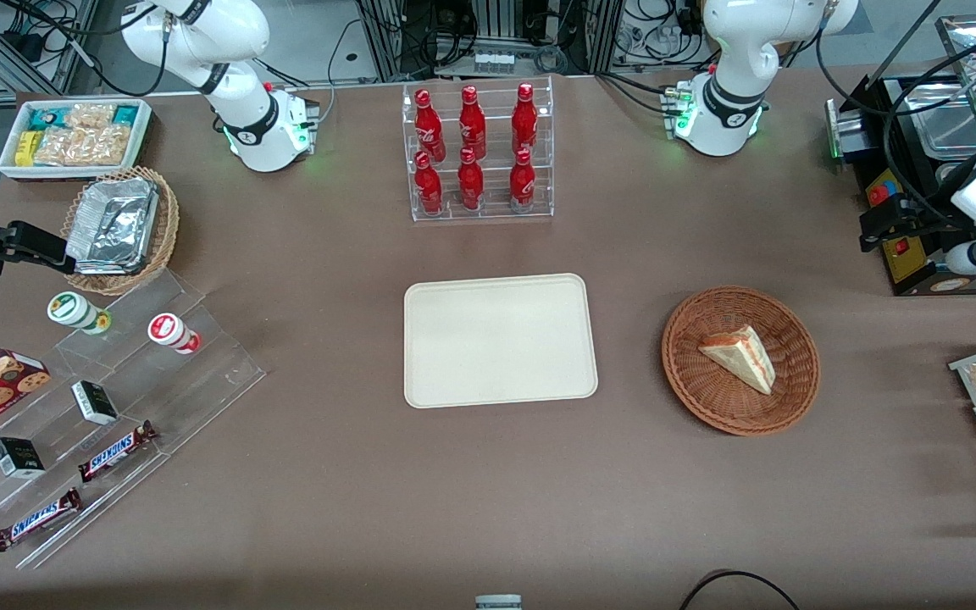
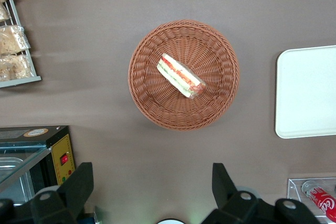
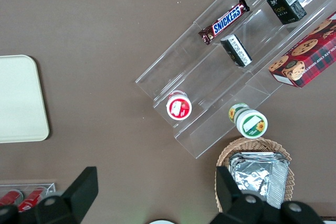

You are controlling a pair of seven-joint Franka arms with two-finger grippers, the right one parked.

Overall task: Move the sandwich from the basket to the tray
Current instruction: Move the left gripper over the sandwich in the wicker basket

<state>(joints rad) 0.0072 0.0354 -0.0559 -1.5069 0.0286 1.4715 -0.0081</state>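
Front view: the sandwich [image 1: 740,357] sits in the basket [image 1: 693,373] toward the working arm's end of the tabletop, tray [image 1: 500,341] bare, so nothing's done yet. Left wrist view: the end effector [image 2: 152,190] hovers off to the side of the basket, fingers spread wide, holding nothing.

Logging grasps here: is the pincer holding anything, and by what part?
Nothing is held. The pincer is open above the table, apart from the sandwich, which lies untouched in the basket.

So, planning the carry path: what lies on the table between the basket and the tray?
Nothing: in the front view only bare brown table separates basket and tray. The open pincer hangs above the table beside the basket.
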